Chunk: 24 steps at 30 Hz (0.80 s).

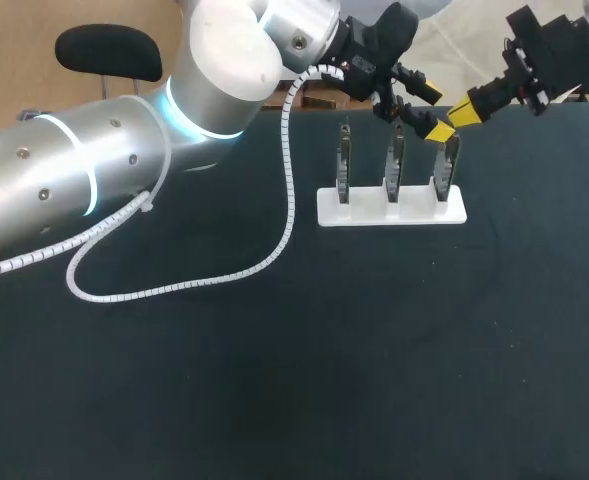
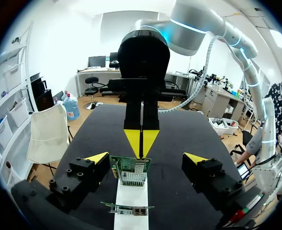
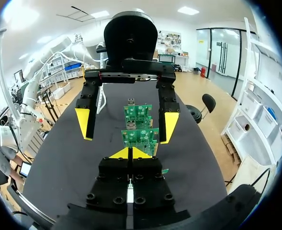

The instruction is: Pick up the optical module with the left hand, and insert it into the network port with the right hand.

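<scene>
Three upright green network cards stand in a white stand [image 1: 392,207]. My left gripper [image 1: 435,114] hangs open just above the rightmost card [image 1: 448,168], with nothing between its fingers. In the left wrist view its yellow-tipped fingers [image 2: 96,157] straddle the farther card, whose metal port cage [image 2: 131,178] faces me. My right gripper [image 1: 461,112] is shut, and its yellow tips [image 2: 141,139] point down at that card's top edge from the far side. In the right wrist view the right gripper [image 3: 129,153] sits just short of the card [image 3: 140,136]. I cannot make out an optical module.
The black table [image 1: 374,350] spreads wide in front of the stand. My left arm's white coiled cable [image 1: 174,288] loops over the table left of the stand. The middle card [image 1: 395,160] and left card [image 1: 343,160] stand close beside the grippers.
</scene>
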Tool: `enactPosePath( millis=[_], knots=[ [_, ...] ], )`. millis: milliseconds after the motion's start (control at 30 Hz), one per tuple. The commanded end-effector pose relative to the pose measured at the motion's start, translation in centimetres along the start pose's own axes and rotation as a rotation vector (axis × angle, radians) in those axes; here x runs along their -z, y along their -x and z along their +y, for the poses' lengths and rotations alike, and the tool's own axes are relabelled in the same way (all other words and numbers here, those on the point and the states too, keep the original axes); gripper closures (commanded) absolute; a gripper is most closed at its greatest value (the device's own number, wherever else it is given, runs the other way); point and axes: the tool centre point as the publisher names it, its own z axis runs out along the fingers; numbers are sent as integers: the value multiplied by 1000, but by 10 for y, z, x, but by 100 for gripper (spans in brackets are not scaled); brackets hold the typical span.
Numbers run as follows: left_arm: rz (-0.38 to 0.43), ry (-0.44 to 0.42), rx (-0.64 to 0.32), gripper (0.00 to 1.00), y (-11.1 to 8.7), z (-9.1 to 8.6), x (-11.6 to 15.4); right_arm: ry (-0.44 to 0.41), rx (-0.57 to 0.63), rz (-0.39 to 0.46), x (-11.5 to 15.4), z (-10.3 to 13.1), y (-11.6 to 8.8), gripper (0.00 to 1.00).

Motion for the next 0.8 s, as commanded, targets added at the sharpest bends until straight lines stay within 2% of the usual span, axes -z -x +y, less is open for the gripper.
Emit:
enactPosePath(
  millis=[33, 800],
  knots=[
    [4, -3, 1, 0, 1, 2, 0, 5, -2, 1, -4, -2, -5, 100],
    [4, -3, 1, 0, 1, 2, 0, 4, -16, -9, -5, -1, -5, 100]
  ],
)
